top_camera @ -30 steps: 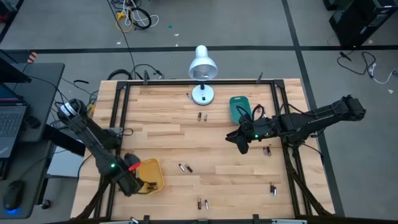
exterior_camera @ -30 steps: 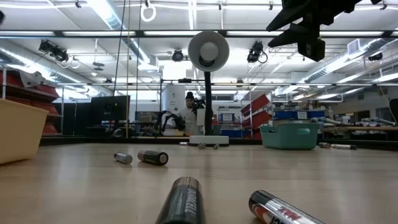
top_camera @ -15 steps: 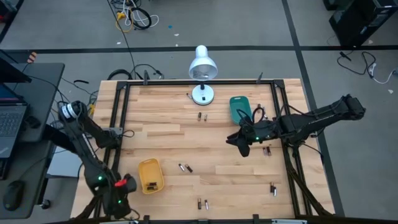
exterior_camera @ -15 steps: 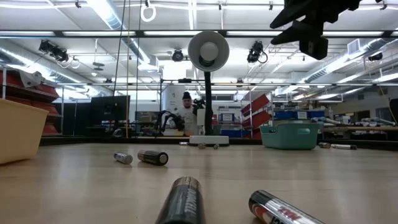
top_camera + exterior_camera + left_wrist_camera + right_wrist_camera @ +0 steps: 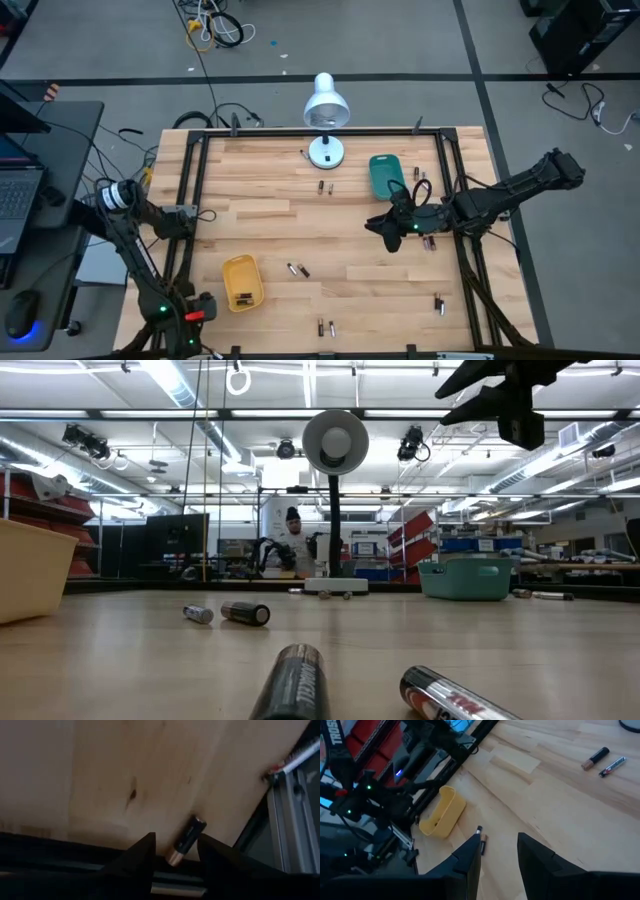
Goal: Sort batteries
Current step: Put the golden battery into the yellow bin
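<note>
open left claw (image 5: 175, 851), battery (image 5: 186, 841) between fingers

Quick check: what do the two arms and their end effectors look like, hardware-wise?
Both arms are dark, jointed links with small green lights. The left arm has a pale round joint cap and a red patch beside its end effector. Black cable loops over the right arm; its end effector has two dark fingers.

wood table (image 5: 270, 205) | on it: batteries (image 5: 298, 269), yellow tray (image 5: 241, 282), teal tray (image 5: 386, 174), lamp (image 5: 325, 152)
</note>
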Motion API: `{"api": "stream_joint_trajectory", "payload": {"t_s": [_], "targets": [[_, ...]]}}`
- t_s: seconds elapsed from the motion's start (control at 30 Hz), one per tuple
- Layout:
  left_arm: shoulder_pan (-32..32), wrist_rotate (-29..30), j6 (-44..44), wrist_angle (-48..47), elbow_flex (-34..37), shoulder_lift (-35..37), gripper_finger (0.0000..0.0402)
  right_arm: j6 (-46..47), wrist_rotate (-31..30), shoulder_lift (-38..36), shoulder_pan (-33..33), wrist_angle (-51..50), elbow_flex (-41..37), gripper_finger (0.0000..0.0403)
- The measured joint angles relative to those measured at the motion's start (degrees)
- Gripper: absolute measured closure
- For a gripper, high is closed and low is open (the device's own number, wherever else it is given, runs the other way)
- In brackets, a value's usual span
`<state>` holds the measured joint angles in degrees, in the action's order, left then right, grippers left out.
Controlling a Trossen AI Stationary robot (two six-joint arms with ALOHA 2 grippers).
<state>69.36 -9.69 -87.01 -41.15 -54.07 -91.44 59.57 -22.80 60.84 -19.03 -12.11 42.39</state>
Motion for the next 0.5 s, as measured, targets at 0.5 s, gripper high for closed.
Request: {"api": "stream_joint_trajectory", "payload": {"t_s": [0.5], "targets": [[5.2, 5.9, 10.6, 1.9, 0.1, -0.2, 0.0199, 4.2, -3.2, 0.0, -1.0, 0.0, 0.0, 0.0288]]}}
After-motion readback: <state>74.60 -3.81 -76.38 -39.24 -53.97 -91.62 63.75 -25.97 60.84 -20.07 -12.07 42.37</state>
